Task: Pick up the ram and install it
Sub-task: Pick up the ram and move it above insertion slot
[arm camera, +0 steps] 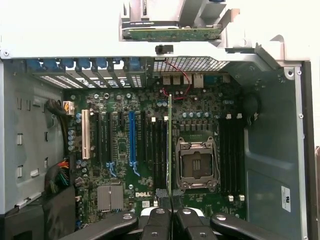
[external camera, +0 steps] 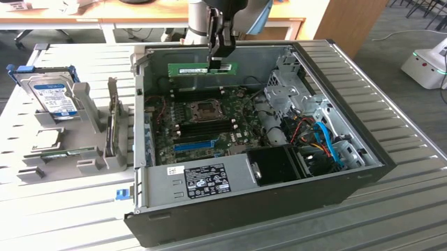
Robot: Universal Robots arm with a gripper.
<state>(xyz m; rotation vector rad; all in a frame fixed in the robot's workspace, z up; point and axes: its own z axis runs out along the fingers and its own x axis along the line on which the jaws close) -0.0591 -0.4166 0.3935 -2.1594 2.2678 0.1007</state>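
Jaws clamped tight on the ram (external camera: 188, 69), gripping the top edge of the green stick toward its right end, up in the upper middle of the exterior frame. The stick hangs level, label facing the camera, above the open computer case (external camera: 363, 172) and close to its far wall, clear of the motherboard (external camera: 209, 128) below. From the wrist camera the ram shows edge-on as a thin green line running out from between the black fingers (arm camera: 159, 220), lined up over the dark memory slots (arm camera: 159, 150) just beside the CPU socket (arm camera: 195, 167), with the blue slot (arm camera: 132, 137) further off on the other side. Out to the left of the exterior frame, a grey holder (external camera: 42, 172) sits on the slatted metal table (external camera: 391, 219), carrying a hard drive (external camera: 56, 97) standing up at the back, a dark expansion card (external camera: 112, 125) on edge nearest the case, and a second green stick (external camera: 70, 153) lying low in the holder.
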